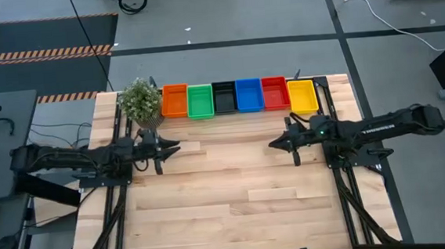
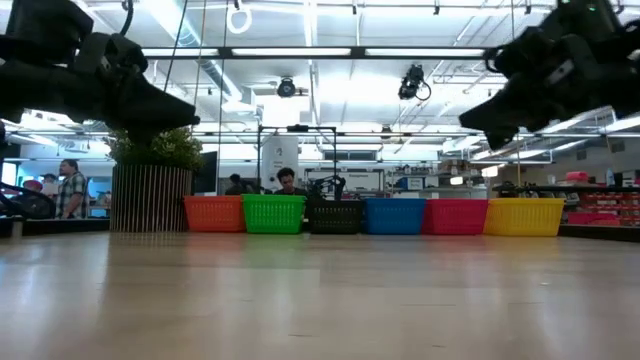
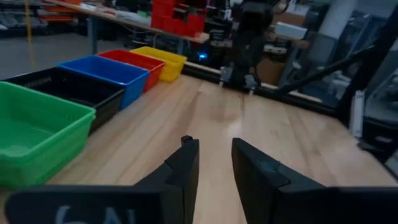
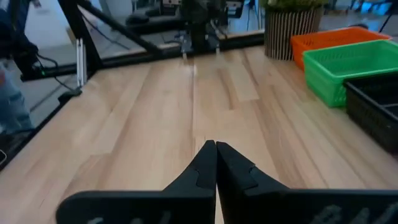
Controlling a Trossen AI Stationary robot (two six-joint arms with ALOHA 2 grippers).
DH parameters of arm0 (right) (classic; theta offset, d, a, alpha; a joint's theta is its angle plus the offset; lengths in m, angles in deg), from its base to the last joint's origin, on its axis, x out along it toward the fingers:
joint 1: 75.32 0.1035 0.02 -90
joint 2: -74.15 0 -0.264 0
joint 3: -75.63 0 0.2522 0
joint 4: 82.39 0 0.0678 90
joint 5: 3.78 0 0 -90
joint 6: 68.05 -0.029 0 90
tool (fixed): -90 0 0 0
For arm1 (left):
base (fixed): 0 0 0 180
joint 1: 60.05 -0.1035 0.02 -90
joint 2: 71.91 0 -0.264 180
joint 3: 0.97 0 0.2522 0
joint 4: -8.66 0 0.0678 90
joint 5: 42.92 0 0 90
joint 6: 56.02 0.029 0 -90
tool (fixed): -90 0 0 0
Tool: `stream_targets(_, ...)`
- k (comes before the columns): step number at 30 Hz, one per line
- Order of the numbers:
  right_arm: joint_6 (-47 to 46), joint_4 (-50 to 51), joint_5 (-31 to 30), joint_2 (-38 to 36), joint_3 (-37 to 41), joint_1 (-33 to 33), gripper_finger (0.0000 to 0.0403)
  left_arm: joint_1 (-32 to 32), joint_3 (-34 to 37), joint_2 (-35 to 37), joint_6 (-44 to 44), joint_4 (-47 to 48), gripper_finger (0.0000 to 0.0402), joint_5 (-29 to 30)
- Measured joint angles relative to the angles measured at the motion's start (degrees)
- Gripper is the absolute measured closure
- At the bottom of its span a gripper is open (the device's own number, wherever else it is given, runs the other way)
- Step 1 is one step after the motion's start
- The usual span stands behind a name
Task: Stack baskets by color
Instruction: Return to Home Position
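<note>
High view: six baskets (image 1: 249,95), one per colour, line the upper middle beside one plant (image 1: 140,100). The left gripper (image 1: 173,150) and right gripper (image 1: 275,145) hover mid-frame, empty. Low view: six baskets in a centre row. Left wrist view: two fingers (image 3: 185,168) slightly parted. Right wrist view: two fingers (image 4: 202,169) pressed together.

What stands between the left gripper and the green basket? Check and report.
Nothing visible does. Only bare table lies between the left gripper and the green basket. The plant stands off that line, beside the orange basket. The right gripper waits on the table's other side.
</note>
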Motion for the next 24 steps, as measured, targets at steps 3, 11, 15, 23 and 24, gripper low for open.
stream_targets(3,-0.8,-1.4,0.0,-4.0,3.2,-0.6,0.0398,-3.1,0.0,2.2,0.1,2.5,0.0314,-4.0)
stream_targets(11,-1.3,-1.1,1.6,-12.5,8.1,-1.1,0.0399,-8.9,0.0,3.4,1.4,3.1,0.0348,-8.6)
stream_targets(15,0.2,0.6,1.5,-15.9,8.1,-1.1,0.0400,-9.6,0.0,3.4,1.6,3.6,0.0357,-8.9)
stream_targets(23,2.0,9.1,-1.9,-25.3,8.1,-1.3,0.0401,-9.5,0.0,3.4,4.2,4.1,0.0362,-9.0)
stream_targets(24,2.0,10.2,-1.7,-27.1,8.1,-1.5,0.0401,-9.5,0.0,3.4,4.3,4.3,0.0361,-9.0)
